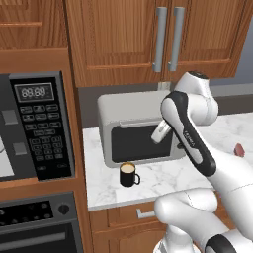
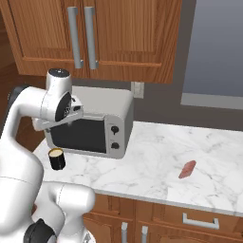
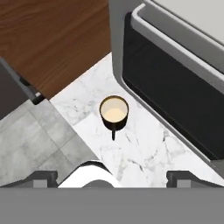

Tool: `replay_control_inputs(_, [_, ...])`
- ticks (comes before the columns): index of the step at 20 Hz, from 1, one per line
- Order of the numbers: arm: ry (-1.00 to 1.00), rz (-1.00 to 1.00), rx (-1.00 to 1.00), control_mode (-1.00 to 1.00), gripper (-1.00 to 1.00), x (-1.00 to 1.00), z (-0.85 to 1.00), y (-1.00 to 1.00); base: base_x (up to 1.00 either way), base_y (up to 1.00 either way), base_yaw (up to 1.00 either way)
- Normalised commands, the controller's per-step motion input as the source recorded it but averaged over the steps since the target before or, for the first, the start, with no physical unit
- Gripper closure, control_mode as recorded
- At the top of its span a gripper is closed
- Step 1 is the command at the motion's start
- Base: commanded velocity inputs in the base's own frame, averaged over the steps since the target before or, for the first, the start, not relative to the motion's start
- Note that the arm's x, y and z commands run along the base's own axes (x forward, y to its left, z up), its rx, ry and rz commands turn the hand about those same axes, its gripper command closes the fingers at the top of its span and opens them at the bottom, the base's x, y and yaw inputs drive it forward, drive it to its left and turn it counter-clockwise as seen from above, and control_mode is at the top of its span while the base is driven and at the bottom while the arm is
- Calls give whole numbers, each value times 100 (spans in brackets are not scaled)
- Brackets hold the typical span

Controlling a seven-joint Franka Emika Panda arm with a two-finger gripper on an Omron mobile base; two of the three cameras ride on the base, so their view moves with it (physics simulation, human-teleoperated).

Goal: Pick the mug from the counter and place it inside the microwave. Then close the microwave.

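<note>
The small black mug (image 3: 113, 112) with a cream top stands upright on the white marble counter (image 3: 144, 153), its handle pointing toward me in the hand view. It sits just in front of the left corner of a light-grey box oven. My gripper (image 3: 113, 178) hangs above the mug (image 2: 57, 159), open wide, with nothing between its fingertips (image 3: 43, 178). The mug (image 1: 128, 174) is untouched. The black microwave (image 1: 42, 126) is set into the wooden cabinet column to the left of the counter (image 1: 163, 180). Its keypad and display face me, and a strip of pale interior shows at the picture's left edge.
The light-grey box oven (image 1: 133, 133) with a dark door stands at the back of the counter, right behind the mug. A black oven (image 1: 39, 217) sits under the microwave. A small red item (image 2: 188, 169) lies on the counter's right side. Wooden wall cabinets (image 2: 90, 38) hang overhead.
</note>
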Motion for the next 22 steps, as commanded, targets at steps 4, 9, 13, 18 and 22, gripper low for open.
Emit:
replay_control_inputs(4, [4, 7, -15, -100, -100, -4, -13, 34, 0, 0, 0])
replay_control_inputs(9, [9, 3, -15, -100, -100, 0, -28, 12, 0, 0, 0])
replay_control_inputs(13, [8, 0, -16, -100, -100, 0, -37, 3, 0, 0, 0])
replay_control_inputs(18, [0, 0, -9, -100, -100, -2, -44, 0, 0, 0, 0])
replay_control_inputs(22, [0, 0, -7, -100, -100, -8, -33, 0, 0, 0, 0])
